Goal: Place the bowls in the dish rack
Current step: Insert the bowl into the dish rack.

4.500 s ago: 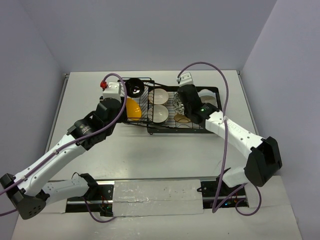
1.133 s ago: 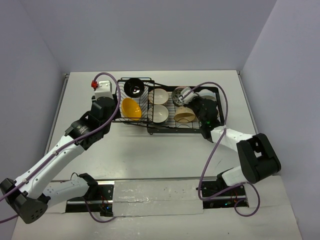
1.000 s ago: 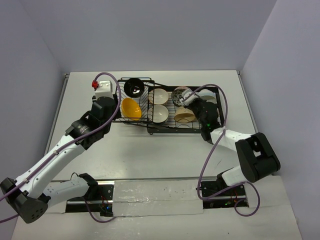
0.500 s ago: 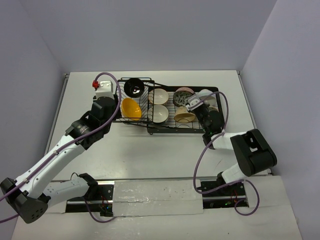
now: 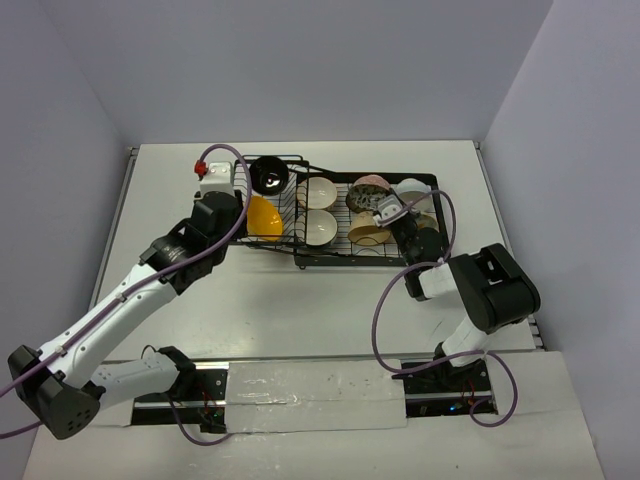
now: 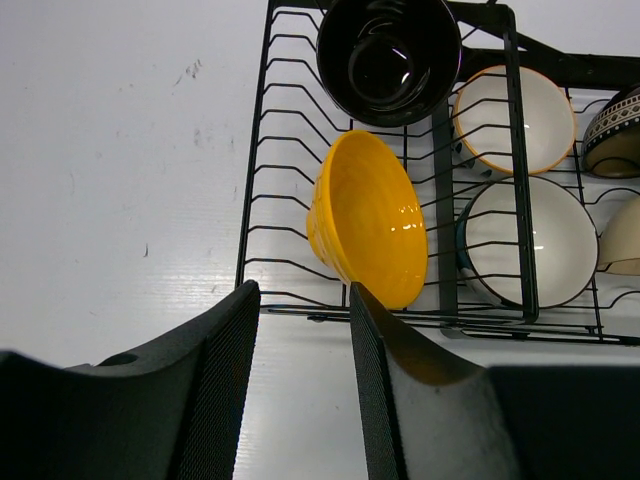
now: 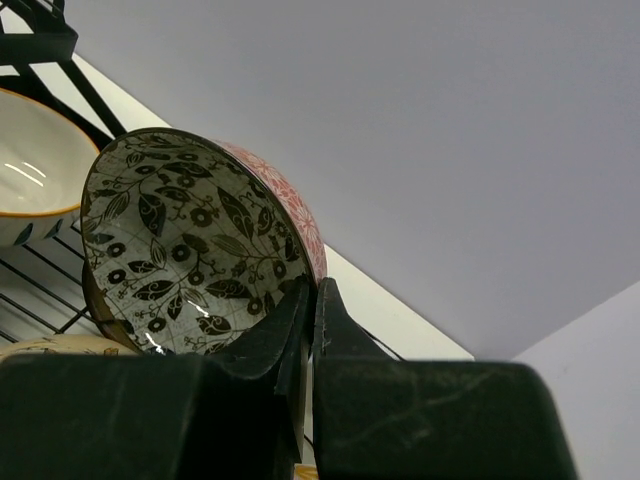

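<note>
My right tool is pinched on the rim of the leaf-patterned bowl. The bowl sits tilted just left of the tool, above the dish rack wires, and I can't tell if it touches them. It looks like glazed ceramic, so I judge it stiff, slick, fairly heavy and chippable; a thin rim pinch is the right hold, but it may pivot, so I set it down softly. My left tool is half spread and empty, with the orange bowl leaning in the rack slots just ahead of it.
</note>
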Controlling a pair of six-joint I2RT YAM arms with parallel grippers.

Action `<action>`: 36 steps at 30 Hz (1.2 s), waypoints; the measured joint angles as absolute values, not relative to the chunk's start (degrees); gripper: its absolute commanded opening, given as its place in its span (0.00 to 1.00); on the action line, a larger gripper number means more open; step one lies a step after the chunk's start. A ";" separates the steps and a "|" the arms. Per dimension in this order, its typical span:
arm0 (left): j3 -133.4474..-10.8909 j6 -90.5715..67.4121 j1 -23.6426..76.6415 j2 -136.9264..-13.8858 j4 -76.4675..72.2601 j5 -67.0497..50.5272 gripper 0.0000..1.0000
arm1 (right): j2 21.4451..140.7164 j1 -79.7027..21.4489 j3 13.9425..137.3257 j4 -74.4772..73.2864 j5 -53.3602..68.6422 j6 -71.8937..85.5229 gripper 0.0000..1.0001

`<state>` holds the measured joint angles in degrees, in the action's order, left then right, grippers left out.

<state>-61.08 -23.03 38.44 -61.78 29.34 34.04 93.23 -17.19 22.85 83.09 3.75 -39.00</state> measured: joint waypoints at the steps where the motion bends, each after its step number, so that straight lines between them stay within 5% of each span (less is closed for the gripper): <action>1: -61.08 -23.03 38.44 -62.02 29.36 33.89 0.46 | 93.47 -17.12 22.65 83.50 3.79 -39.00 0.00; 27: -61.08 -23.05 38.83 -61.34 29.34 33.26 0.43 | 95.13 -16.60 15.94 79.92 9.06 -38.33 0.00; 30: -61.08 -23.05 38.89 -61.32 29.34 33.26 0.43 | 95.50 -16.51 15.97 80.51 8.73 -37.82 0.20; 34: -61.08 -23.05 39.05 -61.30 29.34 33.26 0.43 | 96.49 -16.21 15.97 79.83 7.73 -36.88 0.32; 36: -61.08 -23.05 39.11 -61.30 29.34 33.26 0.43 | 96.62 -16.05 16.05 79.99 7.62 -36.25 0.27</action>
<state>-61.08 -23.05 39.11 -61.30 29.34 33.26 96.62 -16.05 16.05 79.99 7.62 -36.25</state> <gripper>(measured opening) 0.433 0.303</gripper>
